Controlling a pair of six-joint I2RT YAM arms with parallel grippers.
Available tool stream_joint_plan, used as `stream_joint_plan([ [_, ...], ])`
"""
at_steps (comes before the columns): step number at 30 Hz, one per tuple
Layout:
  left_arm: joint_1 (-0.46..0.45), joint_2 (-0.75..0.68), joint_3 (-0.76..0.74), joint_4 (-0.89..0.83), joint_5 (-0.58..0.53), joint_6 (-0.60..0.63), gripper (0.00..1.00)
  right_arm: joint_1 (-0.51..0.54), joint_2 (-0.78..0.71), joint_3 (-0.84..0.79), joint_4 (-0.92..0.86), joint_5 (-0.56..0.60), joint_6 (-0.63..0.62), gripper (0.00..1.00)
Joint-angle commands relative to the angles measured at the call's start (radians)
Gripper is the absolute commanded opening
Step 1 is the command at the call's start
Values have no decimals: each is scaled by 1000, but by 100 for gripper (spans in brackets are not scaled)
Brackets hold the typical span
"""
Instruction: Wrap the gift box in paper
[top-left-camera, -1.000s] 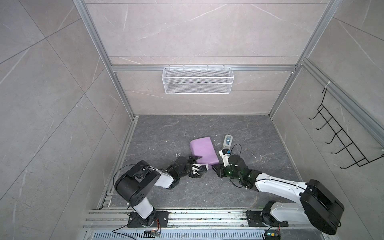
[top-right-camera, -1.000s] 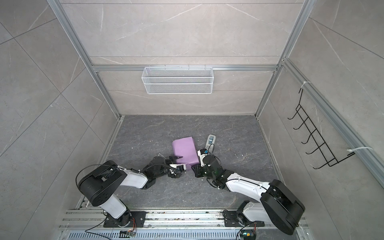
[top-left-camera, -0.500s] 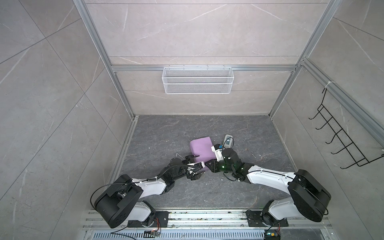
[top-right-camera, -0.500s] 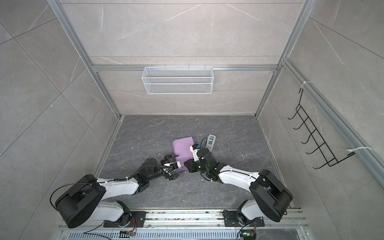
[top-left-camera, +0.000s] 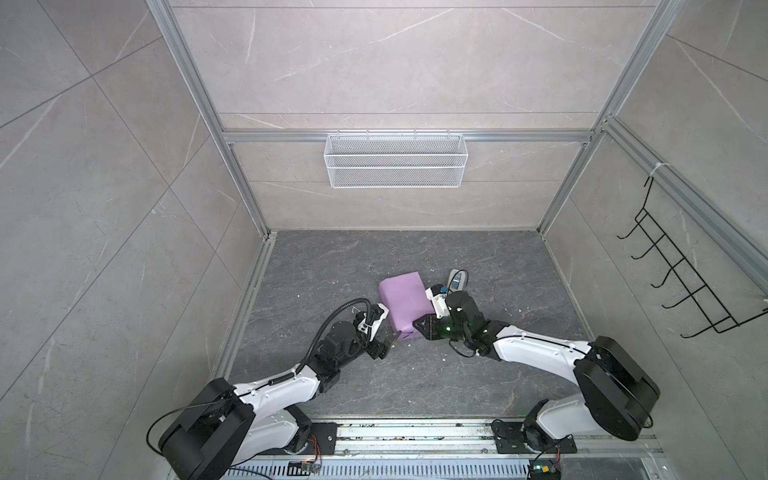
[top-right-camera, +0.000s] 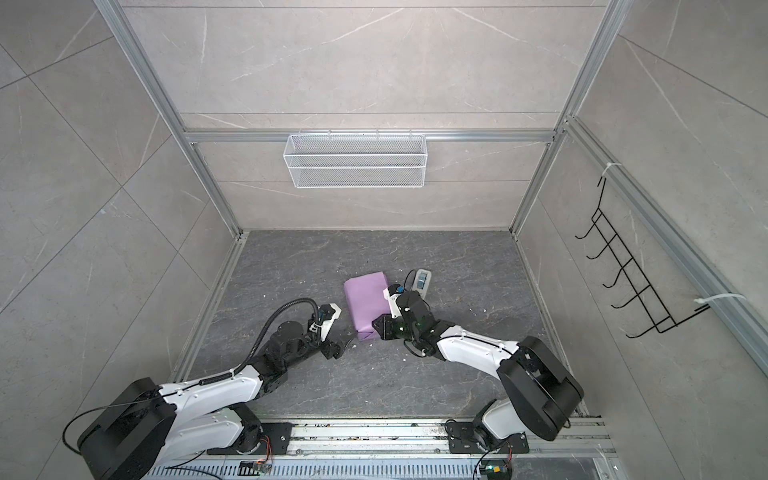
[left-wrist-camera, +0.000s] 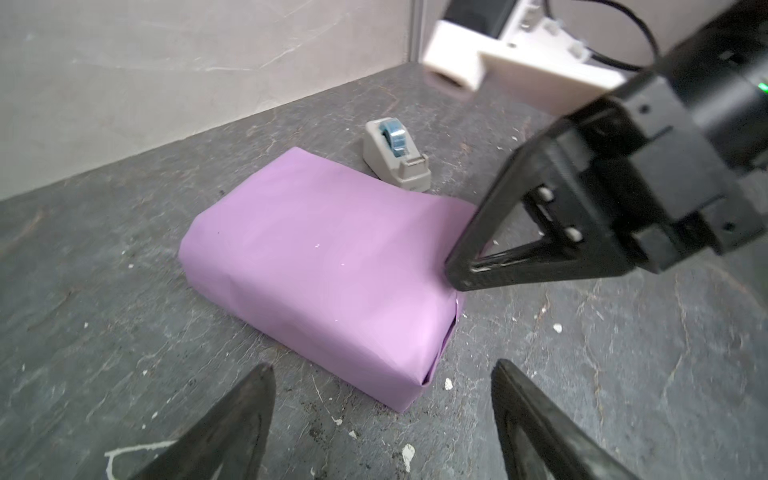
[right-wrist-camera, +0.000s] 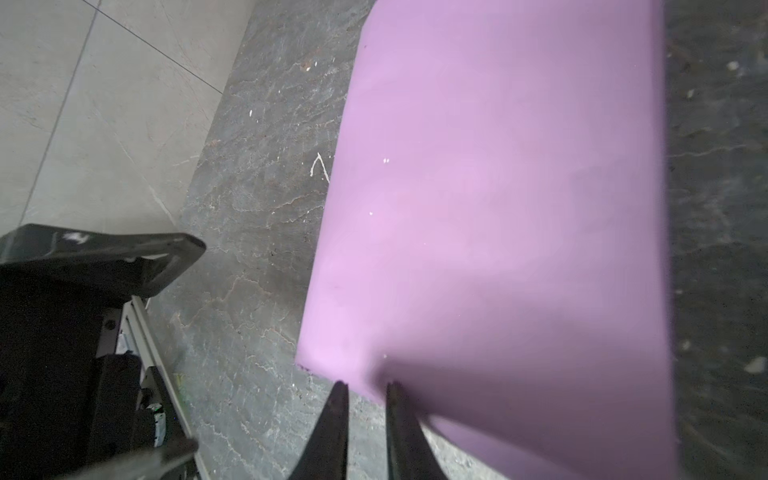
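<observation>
Taking a top view from left to right, the left claw (top-left-camera: 388, 344) comes first. Its jaws are spread wide and hold nothing. It hangs just off the 7 o'clock corner of the wrapped box, close to it but apart.

The box itself is out of sight, fully covered by the lilac paper (left-wrist-camera: 316, 249). The parcel lies flat near the middle of the bench (top-left-camera: 415, 374). At its near end the folded flaps leave a dark slit, so that end looks closed but not sealed.

The right claw (left-wrist-camera: 457, 277) sits at the parcel's 5 o'clock corner. Its jaws are drawn almost together, with the tips on the paper's end edge. The wrist view is blurred there, but they seem to nip a small fold of paper rather than only press on it. A tape dispenser (left-wrist-camera: 395, 162) stands just beside the parcel at about 2 o'clock.

Risks, as I judge them:
- **Tearing:** a tug from the right claw could rip the thin sheet or pull the end fold open.
- **Sliding:** the parcel is light, so a push from either claw could slide it into the dispenser.
- **Crushing:** the left claw could crush the corner crease if it closes there.
- **Collision:** the two claws work close together at one end and could knock each other.
- **Springing open:** if the fold is let go before it is fixed, it may spring open.
</observation>
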Motion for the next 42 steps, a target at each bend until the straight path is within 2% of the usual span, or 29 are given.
stream_joint_plan([
  [1,15,5,166,-299,-118,-346,82,-60,-108,-19,-56,-40,-3,26],
  [3,33,59,246,-416,-81,-464,82,-107,-122,-19,-98,-28,3,30],
  [5,69,122,295,-461,-12,-583,81,-171,-101,-7,-139,-21,39,35],
  [8,142,221,303,-369,142,-728,78,-230,-15,38,-152,-78,67,41],
  [9,155,255,315,-348,170,-751,77,-230,15,57,-155,-93,65,48],
  [12,158,337,381,-365,214,-750,76,-230,85,91,-111,-141,75,54],
  [16,157,398,411,-348,265,-755,69,-226,134,102,-70,-212,88,52],
  [20,150,413,379,-297,308,-776,63,-211,116,59,-32,-269,113,49],
  [25,141,367,317,-282,362,-807,61,-162,36,-13,-27,-285,150,46],
  [29,138,259,236,-312,369,-843,62,-118,-29,-60,-34,-270,181,45],
  [31,142,183,217,-375,338,-840,64,-121,-70,-60,-93,-232,167,48],
  [35,193,116,250,-463,267,-780,79,-164,-86,-20,-182,-104,120,58],
  [38,246,211,339,-457,314,-741,84,-199,16,38,-151,-101,113,63],
  [42,253,372,454,-433,363,-733,86,-199,149,138,-112,-147,111,72],
])
